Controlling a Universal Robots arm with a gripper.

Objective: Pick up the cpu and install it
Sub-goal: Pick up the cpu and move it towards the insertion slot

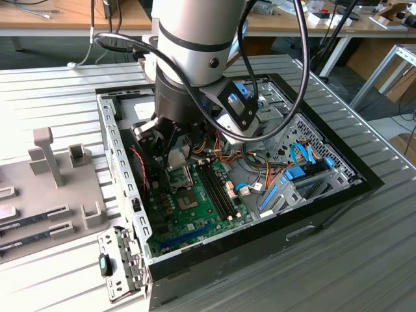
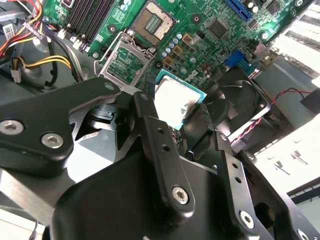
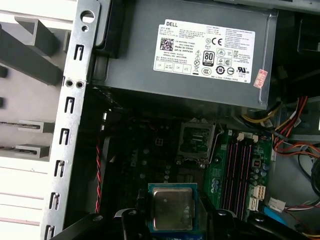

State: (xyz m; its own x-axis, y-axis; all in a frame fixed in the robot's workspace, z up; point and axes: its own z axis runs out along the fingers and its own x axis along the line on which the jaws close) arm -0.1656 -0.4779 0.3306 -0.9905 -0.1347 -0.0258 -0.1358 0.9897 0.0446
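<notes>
The cpu [image 3: 172,207] is a small square chip with a silvery lid and a thin green rim. It hangs level over the motherboard [image 1: 195,214], with my gripper [image 3: 172,216] shut on two of its opposite edges. In the second wrist view the cpu [image 2: 176,101] shows just past the black fingers [image 2: 152,131], above the green board. The open socket [image 3: 196,143] lies a short way farther along the board toward the power supply, and its pin field [image 2: 153,22] is bare. In the exterior view the gripper [image 1: 172,153] is low inside the open computer case [image 1: 273,250].
A grey power supply box [image 3: 190,55] fills the case end beyond the socket. Black memory slots [image 3: 239,170] run beside the socket, and coloured cables [image 3: 295,130] lie past them. A black fan [image 2: 242,102] sits close to the gripper. A grey parts fixture [image 1: 45,175] lies at the exterior view's left.
</notes>
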